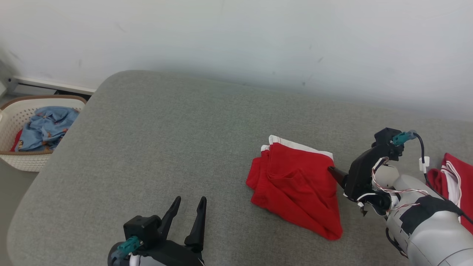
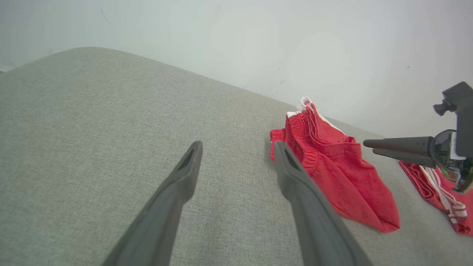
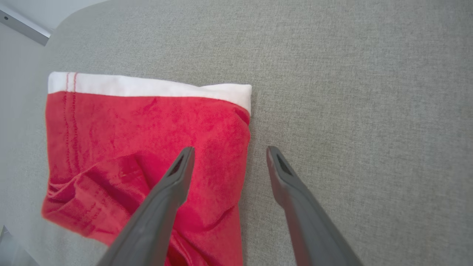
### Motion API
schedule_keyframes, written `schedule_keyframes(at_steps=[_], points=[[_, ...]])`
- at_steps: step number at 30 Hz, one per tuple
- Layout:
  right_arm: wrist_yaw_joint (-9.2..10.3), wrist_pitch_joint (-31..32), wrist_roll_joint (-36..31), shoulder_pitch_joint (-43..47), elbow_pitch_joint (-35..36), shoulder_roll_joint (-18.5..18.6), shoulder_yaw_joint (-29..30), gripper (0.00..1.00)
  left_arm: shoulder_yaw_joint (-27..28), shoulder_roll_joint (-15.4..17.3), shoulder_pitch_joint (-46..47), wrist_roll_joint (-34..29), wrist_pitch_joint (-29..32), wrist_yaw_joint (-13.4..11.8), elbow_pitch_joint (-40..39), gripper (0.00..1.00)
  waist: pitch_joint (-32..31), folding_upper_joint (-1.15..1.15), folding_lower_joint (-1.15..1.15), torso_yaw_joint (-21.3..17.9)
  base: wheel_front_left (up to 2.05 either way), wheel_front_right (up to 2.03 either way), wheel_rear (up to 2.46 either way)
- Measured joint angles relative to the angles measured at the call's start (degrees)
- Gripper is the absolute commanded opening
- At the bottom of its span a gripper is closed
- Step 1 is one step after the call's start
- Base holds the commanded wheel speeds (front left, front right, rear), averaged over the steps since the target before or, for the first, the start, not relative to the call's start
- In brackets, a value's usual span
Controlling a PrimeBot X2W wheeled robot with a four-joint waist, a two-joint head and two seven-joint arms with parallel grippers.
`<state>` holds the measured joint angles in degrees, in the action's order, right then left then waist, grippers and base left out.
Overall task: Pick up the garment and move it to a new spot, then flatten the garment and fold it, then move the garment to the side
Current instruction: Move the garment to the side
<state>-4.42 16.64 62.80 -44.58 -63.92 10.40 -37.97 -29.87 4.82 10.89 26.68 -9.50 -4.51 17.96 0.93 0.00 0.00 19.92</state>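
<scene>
A: Where is the red cotton garment with the white hem band?

B: In a loose, layered heap on the grey woven cushion, right at the tips of the right gripper. One dark finger is over the red cloth, the other over bare cushion, so the garment's side edge runs between them

A: Holding anything?

B: No, its fingers stand spread wide and empty. Whether the near one touches the cloth I cannot tell. The left gripper is spread and empty too, well apart from the garment, above bare cushion

A: What could spoil it from here?

B: The layers, I'd judge. The heap looks folded but slack; closing on the top layer alone would lift that and let the rest fall open. Coming down too deep could nip the cushion cover with the edge and drag it

A: Anything else nearby?

B: Behind the right forearm lies a second red garment with white stripes, apart from the first. A move that way could land one on the other, or the arm could sweep it. Far beyond the left gripper sits a white perforated laundry basket with blue clothes, well away
</scene>
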Motion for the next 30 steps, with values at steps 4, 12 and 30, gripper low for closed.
schedule_keyframes(at_steps=[4,12,30], points=[[0.47,0.6,0.1,0.0,-1.0,-0.2,0.0,1.0,-0.3,-0.3,0.1,0.0,0.4,0.0,0.1,1.0,0.2,0.0,0.0,0.9,0.0,0.0,0.0],[0.78,4.4,-0.1,0.6,-3.1,-0.5,-1.6,1.0,-0.8,-0.7,0.3,0.0,0.5,0.0,0.1,1.0,0.8,0.0,0.0,3.1,0.0,0.0,0.0],[-0.03,8.0,-0.8,-1.7,-4.5,-0.6,-2.8,0.0,0.0,-1.1,1.1,0.6,-0.1,-0.3,1.1,1.0,1.7,0.0,0.0,3.0,0.0,0.0,0.0]])
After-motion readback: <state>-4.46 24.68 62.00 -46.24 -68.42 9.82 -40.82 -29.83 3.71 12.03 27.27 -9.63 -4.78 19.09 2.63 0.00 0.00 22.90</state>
